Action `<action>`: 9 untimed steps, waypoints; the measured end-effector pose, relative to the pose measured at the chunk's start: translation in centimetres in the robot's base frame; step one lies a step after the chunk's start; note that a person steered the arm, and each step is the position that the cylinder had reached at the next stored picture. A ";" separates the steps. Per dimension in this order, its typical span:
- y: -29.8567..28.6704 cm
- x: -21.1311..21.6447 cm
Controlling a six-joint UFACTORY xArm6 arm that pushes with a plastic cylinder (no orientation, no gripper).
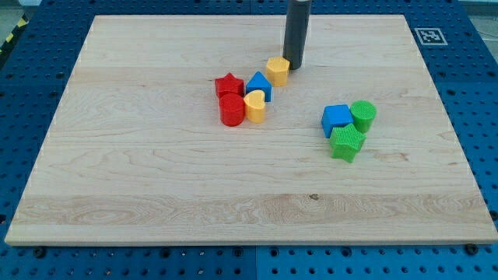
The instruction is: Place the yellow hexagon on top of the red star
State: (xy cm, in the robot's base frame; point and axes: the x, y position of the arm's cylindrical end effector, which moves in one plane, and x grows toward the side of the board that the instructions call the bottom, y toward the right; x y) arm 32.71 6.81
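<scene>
Camera view | wooden board (156, 187) | blue pegboard (482, 117) around | marker tag (429, 36)

The board (156, 179) held eight blocks: two red (229, 84), two yellow (278, 70), two blue (338, 119) and two green (363, 114), plus one rod.

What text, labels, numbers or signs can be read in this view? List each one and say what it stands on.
No words or numbers can be read.
One sign only: a black-and-white square marker on the blue pegboard, just beyond the wooden board's corner at the view's top right; it is a pattern, not text.
The blocks bear no markings.
</scene>
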 end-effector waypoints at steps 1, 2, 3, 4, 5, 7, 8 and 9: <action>-1.0 0.0; -1.7 0.0; -2.3 0.0; -2.4 0.0; -0.9 0.7; 1.0 4.1; 1.2 4.5; 2.3 6.3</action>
State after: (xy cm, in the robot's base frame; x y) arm 38.97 9.14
